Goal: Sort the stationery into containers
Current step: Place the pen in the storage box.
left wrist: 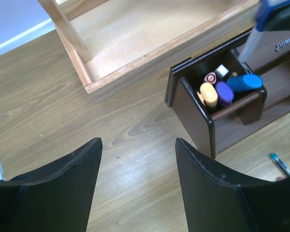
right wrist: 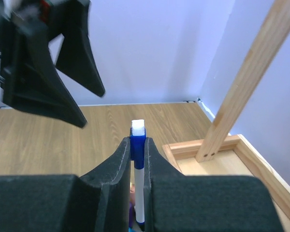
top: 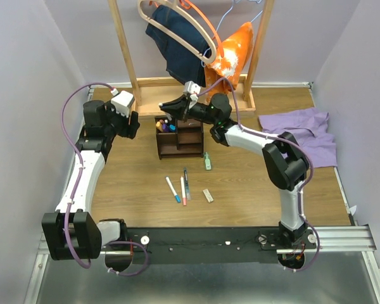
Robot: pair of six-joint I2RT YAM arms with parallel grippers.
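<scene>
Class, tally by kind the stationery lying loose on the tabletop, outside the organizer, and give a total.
Pens: 3 (blue-tipped pen, pink-tipped pen, dark pen)
Highlighters: 1 (green highlighter)
Erasers: 1 (beige eraser)
Total: 5

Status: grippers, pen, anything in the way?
Right gripper shut on pen, over organizer. Left gripper open, empty. Slot holds highlighters; tight fit likely.
</scene>
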